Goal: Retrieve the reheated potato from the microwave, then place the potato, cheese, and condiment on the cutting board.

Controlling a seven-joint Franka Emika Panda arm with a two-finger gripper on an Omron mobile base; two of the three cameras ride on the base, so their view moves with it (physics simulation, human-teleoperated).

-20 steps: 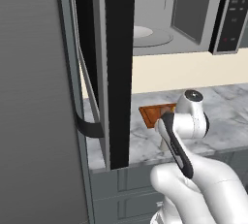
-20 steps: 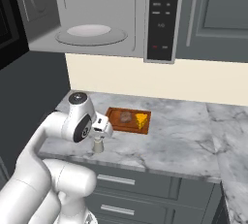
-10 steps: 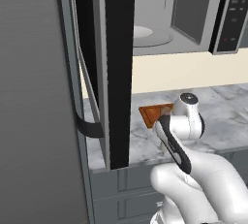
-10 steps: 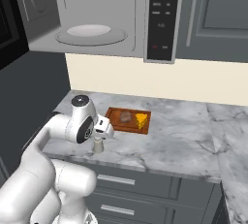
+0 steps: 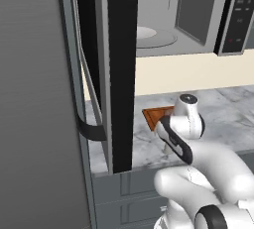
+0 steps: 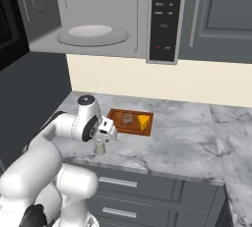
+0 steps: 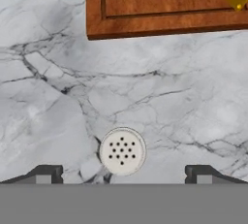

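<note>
The microwave (image 6: 98, 19) hangs open above the marble counter (image 6: 187, 137), its grey turntable (image 6: 92, 31) holding a white plate. On the counter below it lies the cutting board (image 6: 118, 125), carrying the potato (image 6: 128, 119) and, just beside it, the cheese (image 6: 143, 122). The condiment (image 7: 122, 152) stands upright on the counter near the board's front edge, off it. The gripper (image 7: 124, 174) hangs directly over the shaker, fingers spread wide to either side of the cap, holding nothing.

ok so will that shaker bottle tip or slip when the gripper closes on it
The condiment stands upright and narrow on the marble counter, so an off-centre squeeze could tip it. It looks rigid. Its rounded cap may slide between the open gripper fingers.
</note>
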